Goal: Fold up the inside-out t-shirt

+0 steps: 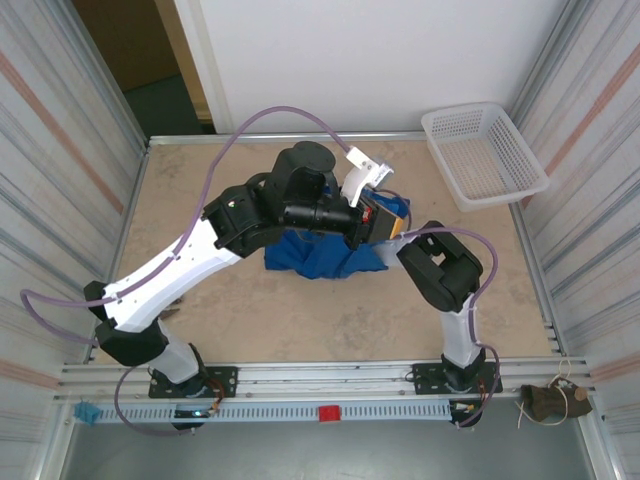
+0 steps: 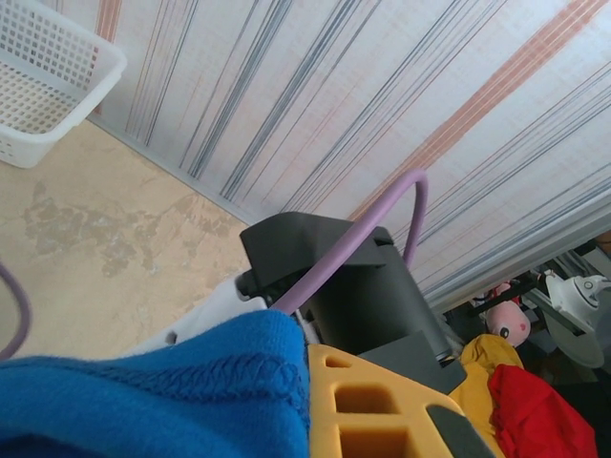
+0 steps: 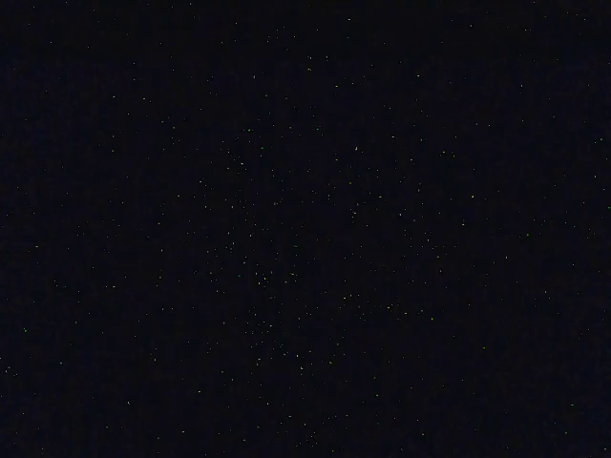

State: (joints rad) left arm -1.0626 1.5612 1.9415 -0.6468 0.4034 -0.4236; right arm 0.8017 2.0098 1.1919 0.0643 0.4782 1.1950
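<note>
The inside-out t-shirt (image 1: 322, 255) lies in one bunched blue heap around the middle of the table (image 1: 250, 310); I count one garment. The left gripper (image 1: 388, 218) stands over the far right edge of this heap; in the left wrist view a hemmed blue edge is lifted close to the camera and lies against the yellow finger (image 2: 368, 401); the jaws are clenched, and as far as I see they grasp this edge of the shirt. The left arm (image 1: 190, 260) reaches across the table, over the shirt; the right arm (image 1: 440, 268) bends in from the right side, its end going under the left wrist, just beside the cloth. Whether the right gripper is released or clenched I cannot tell. I count two arms and two purple cables, one (image 1: 250, 125) on each arm. The white lattice basket (image 1: 485, 155) stands at the far right corner of the table, well apart from the shirt; its lattice bottom is visible all over. There is one basket.
</note>
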